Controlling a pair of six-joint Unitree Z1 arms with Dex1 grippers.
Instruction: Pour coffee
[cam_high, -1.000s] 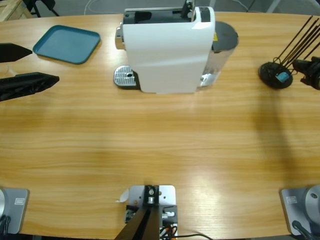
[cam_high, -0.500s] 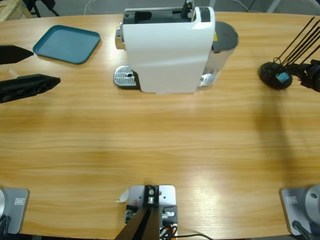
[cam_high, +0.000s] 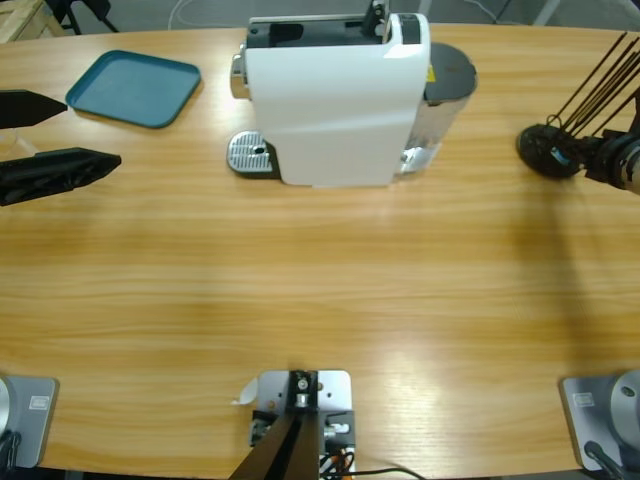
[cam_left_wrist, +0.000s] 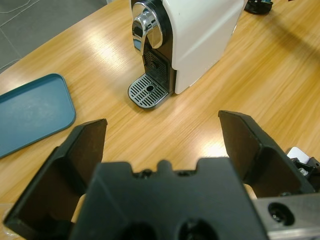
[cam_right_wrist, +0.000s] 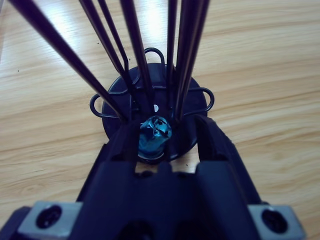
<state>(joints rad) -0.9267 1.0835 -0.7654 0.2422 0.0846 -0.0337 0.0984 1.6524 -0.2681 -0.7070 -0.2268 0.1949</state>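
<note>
1. Left tool (cam_left_wrist: 160, 145) hangs wide open and empty over the wooden tabletop (cam_high: 320, 270), facing the white coffee machine (cam_high: 335, 100).
2. Right tool (cam_right_wrist: 165, 132) straddles a blue capsule (cam_right_wrist: 154, 134) in the black wire rack (cam_high: 548, 150); grip unclear.
3. No coffee visible.

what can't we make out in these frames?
- Coffee: none visible in any view; the white machine has no cup on its drip tray.
- Right gripper: whether its jaws touch the blue capsule is unclear; high view cuts the arm at the edge.
- Left gripper: arm cut off in the high view.
</note>
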